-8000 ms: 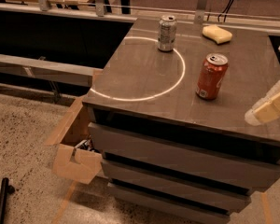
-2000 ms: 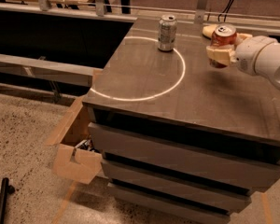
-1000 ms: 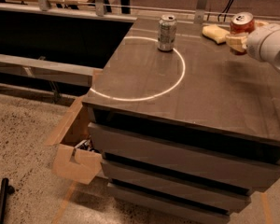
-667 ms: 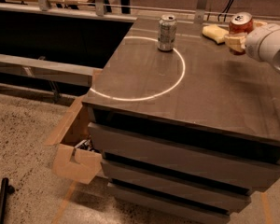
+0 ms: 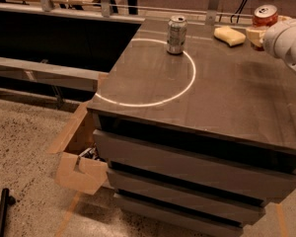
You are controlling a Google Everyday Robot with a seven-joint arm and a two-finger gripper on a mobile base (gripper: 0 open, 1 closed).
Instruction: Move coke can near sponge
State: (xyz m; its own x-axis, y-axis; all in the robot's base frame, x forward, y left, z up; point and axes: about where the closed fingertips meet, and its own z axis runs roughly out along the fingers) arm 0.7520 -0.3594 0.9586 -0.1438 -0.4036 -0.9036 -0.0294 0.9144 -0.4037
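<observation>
My end effector (image 5: 260,32) is at the far right of the table (image 5: 227,98), grasping the coke can (image 5: 265,15). The can is upright, just right of the sponge (image 5: 229,35). A silver can (image 5: 176,33) stands further left, on the white circle (image 5: 194,73).

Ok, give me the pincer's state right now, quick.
Pincer: closed on the coke can, at the upper right of the view, just right of the sponge.
</observation>
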